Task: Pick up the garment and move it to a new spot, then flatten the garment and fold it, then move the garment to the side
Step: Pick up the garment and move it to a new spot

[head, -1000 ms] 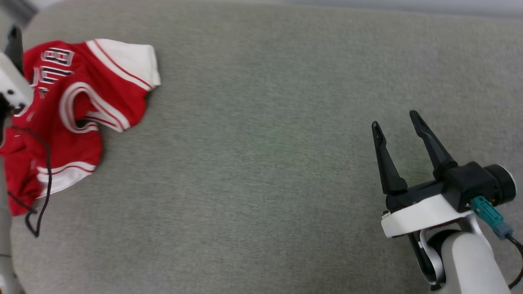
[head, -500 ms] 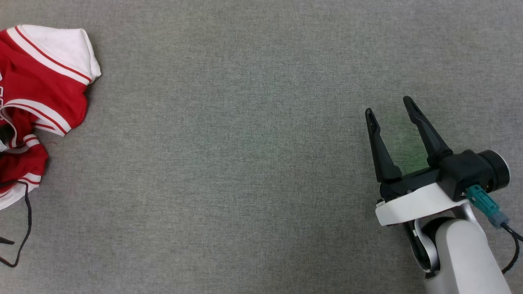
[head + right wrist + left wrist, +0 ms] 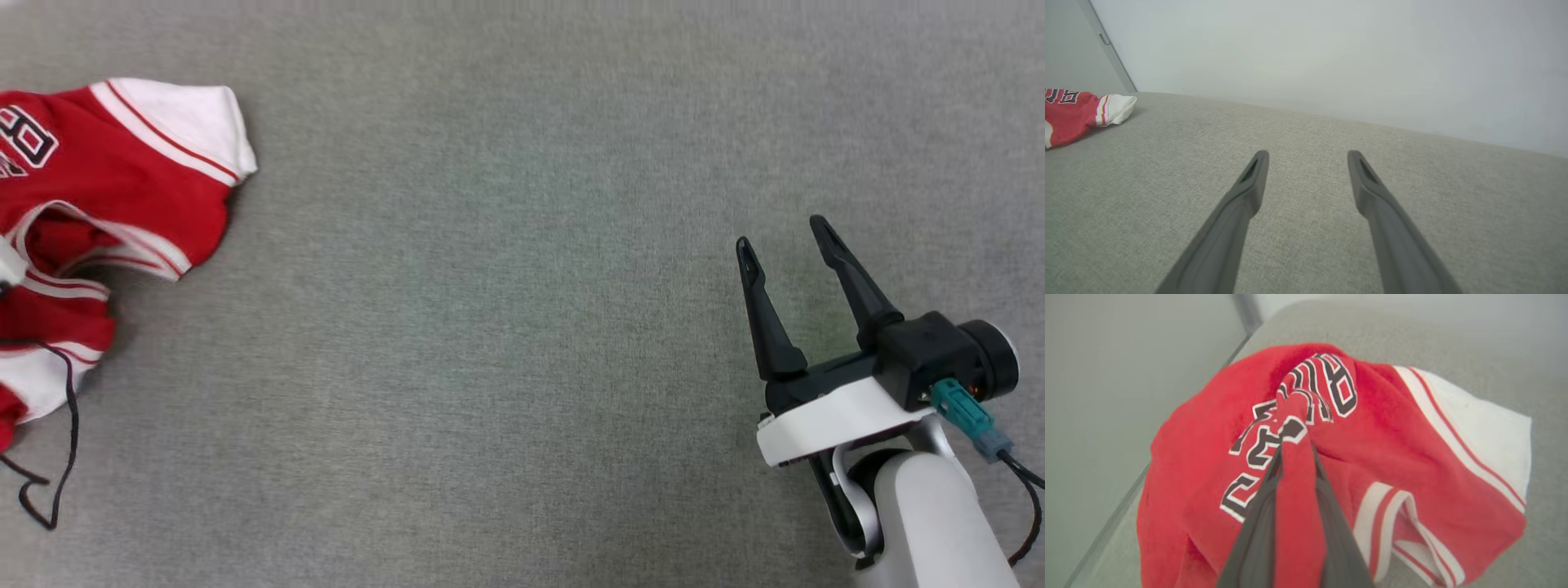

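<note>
The left gripper [image 3: 1296, 455] pinches a fold of the garment [image 3: 1396, 433] between narrow jaws — the right gripper [image 3: 781, 233] stands wide open, well apart

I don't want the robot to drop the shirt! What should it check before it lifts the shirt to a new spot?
1. Is the left gripper shut on the garment? Ok: a red fold sits between its fingers.
2. Is enough cloth caught? Cannot tell: just a narrow fold shows.
3. Is the right gripper open and well away from the garment? Ok.
4. Is the black cable out of the way? Not ok: it lies across the garment's white part and might snag.
5. Is there room on the grey surface for a new spot? Ok: a wide bare stretch lies between the garment and the right gripper.
</note>
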Available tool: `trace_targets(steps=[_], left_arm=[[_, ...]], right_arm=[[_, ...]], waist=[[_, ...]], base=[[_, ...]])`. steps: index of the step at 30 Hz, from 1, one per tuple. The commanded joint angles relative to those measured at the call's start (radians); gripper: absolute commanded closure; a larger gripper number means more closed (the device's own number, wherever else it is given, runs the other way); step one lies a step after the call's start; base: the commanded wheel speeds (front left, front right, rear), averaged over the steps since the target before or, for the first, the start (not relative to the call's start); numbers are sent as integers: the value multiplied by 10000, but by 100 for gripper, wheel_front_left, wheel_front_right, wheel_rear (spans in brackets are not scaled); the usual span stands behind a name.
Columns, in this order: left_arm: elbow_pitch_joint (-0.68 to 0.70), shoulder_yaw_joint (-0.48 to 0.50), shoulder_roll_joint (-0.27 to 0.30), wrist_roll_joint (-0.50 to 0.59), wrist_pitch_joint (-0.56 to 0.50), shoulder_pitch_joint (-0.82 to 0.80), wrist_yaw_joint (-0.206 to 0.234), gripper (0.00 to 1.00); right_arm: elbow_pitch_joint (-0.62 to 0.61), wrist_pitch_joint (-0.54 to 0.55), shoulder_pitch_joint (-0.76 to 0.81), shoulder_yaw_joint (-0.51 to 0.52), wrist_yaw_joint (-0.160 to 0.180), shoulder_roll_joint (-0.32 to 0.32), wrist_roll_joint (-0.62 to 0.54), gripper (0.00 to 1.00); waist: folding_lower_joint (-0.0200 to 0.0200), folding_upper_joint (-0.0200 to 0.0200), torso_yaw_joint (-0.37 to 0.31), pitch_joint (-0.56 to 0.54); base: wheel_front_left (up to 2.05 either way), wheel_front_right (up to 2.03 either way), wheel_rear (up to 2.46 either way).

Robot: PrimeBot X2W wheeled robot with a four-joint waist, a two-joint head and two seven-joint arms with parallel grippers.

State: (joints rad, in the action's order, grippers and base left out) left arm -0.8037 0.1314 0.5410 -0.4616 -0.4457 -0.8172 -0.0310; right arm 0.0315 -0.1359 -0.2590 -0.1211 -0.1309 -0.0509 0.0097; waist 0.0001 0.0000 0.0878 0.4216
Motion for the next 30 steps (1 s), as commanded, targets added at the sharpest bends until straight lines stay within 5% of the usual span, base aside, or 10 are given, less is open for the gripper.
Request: trace_targets(steps=[1,10,18,30], left_arm=[[113,-75,29,157,369,-150,96,100],[694,-604,-88,1114,3613,-719,349,100],[1112,-1359,-699,1527,4985,-709,105,100],[2839,-2747,-3138,1148,5368,785,-407,100]], right_arm=[[3,-28,147,36,3,8,37,0],[127,-29,911,269,3,8,414,0],[-66,114,1787,561,3,8,636,0],[-688,651,2655,787,3,10,636,0]], waist=[[-1,0,186,-470],[-1,0,347,-2210],[-1,0,21,-3455],[-1,0,-1244,-4217]], base=[[0,0,0],[0,0,0],[0,0,0],[0,0,0]])
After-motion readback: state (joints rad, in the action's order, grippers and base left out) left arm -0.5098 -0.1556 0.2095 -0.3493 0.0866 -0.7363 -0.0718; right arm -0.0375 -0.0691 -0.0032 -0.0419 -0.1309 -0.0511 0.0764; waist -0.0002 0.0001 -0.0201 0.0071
